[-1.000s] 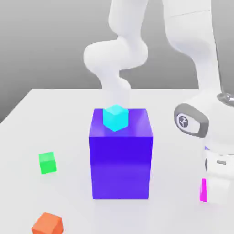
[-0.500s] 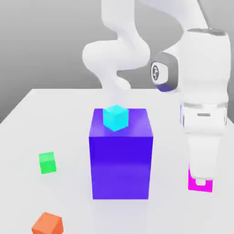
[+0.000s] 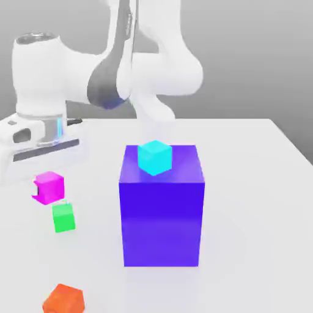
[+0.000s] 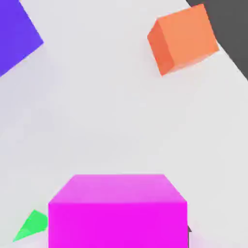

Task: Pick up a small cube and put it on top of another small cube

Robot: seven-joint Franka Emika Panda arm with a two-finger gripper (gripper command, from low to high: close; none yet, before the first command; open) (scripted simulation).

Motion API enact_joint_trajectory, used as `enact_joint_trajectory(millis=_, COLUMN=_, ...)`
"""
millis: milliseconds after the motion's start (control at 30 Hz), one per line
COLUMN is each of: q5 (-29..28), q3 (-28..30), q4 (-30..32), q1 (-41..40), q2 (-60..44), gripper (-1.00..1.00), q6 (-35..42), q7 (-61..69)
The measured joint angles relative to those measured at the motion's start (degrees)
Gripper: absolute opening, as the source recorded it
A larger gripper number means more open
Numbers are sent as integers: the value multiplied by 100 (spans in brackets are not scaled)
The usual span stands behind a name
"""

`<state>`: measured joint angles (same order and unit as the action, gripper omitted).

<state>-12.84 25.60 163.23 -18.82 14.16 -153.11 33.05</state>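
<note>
Now the gripper (image 3: pixel 38 191), clamped on the pink cube (image 3: pixel 49 186), had swung from the exterior view's right to just above the green cube (image 3: pixel 63 217); lowering seemed next.

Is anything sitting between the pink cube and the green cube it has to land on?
Nothing visible does. The pink cube, held in the gripper, hangs just above the green cube, whose top is bare.

The gripper (image 3: pixel 38 191) holds the small cube (image 3: pixel 50 186) just above another small cube (image 3: pixel 63 217); the big block (image 3: pixel 162 214) stands to the exterior view's right on the tabletop (image 3: pixel 257 214).
</note>
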Motion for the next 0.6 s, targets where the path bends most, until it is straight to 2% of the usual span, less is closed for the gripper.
enact_joint_trajectory(millis=67, q5=-90, q3=138, q4=295, q1=-194, q2=17, gripper=-100, q6=-14, q7=13)
enact_joint_trajectory(millis=133, q5=81, q3=241, q4=371, q1=-119, q2=-92, gripper=-100, q6=-103, q7=147)
enact_joint_trajectory(millis=333, q5=835, q3=474, q4=400, q1=308, q2=-528, gripper=-100, q6=-410, q7=665)
enact_joint_trajectory(millis=600, q5=1855, q3=493, q4=379, q1=631, q2=-1093, gripper=-100, q6=-769, q7=1362)
